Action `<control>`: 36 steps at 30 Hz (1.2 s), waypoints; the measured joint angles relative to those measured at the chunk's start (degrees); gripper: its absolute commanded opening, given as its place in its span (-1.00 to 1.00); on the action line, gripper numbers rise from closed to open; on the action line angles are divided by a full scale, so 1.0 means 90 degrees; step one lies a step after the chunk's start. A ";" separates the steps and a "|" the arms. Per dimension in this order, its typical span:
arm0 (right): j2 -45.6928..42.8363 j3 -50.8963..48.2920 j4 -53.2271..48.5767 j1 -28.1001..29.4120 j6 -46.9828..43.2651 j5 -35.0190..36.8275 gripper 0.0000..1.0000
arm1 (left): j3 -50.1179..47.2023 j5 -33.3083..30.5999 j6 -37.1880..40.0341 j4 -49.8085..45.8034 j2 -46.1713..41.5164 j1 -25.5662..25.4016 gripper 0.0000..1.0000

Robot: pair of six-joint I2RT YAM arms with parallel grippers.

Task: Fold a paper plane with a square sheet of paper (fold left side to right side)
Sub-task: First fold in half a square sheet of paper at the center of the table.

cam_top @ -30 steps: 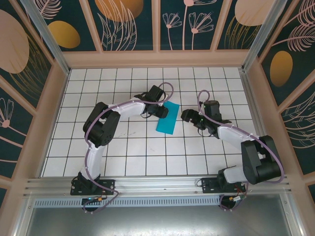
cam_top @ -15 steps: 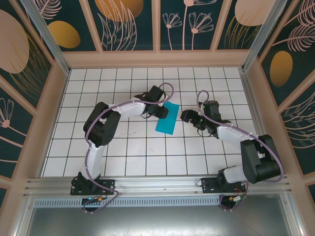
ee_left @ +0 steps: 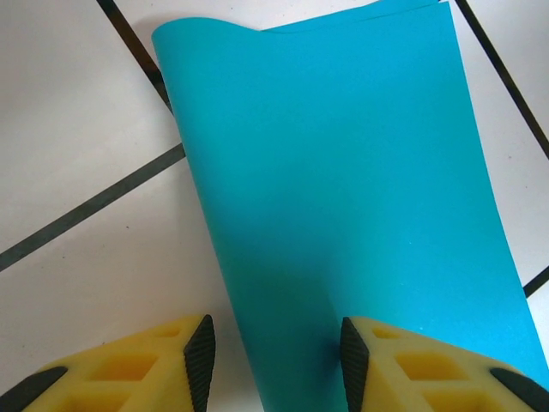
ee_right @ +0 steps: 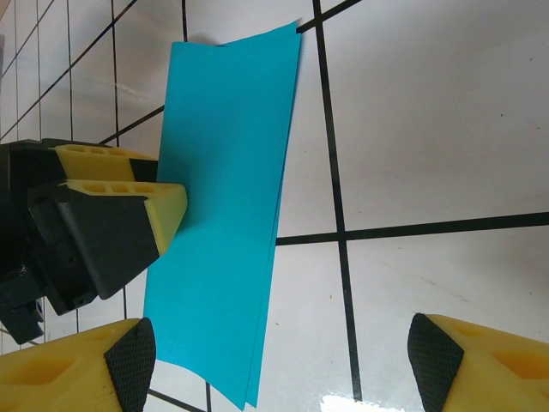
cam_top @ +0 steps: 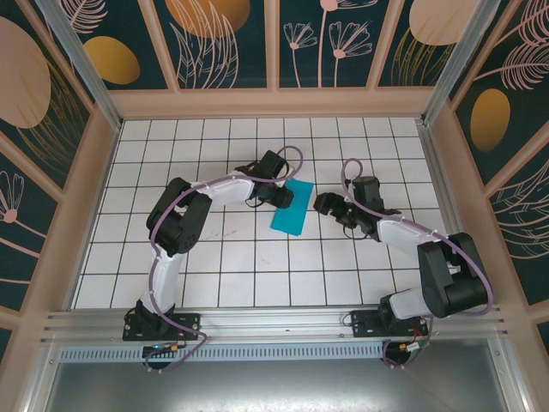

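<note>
While the left gripper [cam_top: 285, 198], jaws spread, rests on the folded paper [cam_top: 292, 209], likely flattening its crease, the right gripper [cam_top: 321, 204] hovers alongside, jaws wide apart.

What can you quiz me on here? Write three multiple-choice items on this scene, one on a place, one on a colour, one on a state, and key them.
1. The paper lies
A. between the left hand and the right hand
B. beside the arm bases
C. against the back wall

2. The paper is
A. red
B. cyan-teal
C. yellow

3. The paper is
A. a crumpled ball
B. a flat, unfolded square
C. folded into a narrow rectangle

Key:
1 A: the top view shows a hand at each side of it.
2 B: all three views show that colour.
3 C: the right wrist view shows two layered edges along its long side.
</note>
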 measured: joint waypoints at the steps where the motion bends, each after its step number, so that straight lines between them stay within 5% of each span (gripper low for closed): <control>1: 0.0000 0.0000 0.0002 0.0005 0.0000 0.0000 0.61 | 0.0000 0.0007 0.0000 -0.0002 0.0000 0.0000 -0.07; 36: 0.0022 0.0002 0.0000 0.0041 -0.0019 0.0000 0.61 | 0.0104 -0.0068 -0.0168 -0.0005 0.0036 0.0000 -0.08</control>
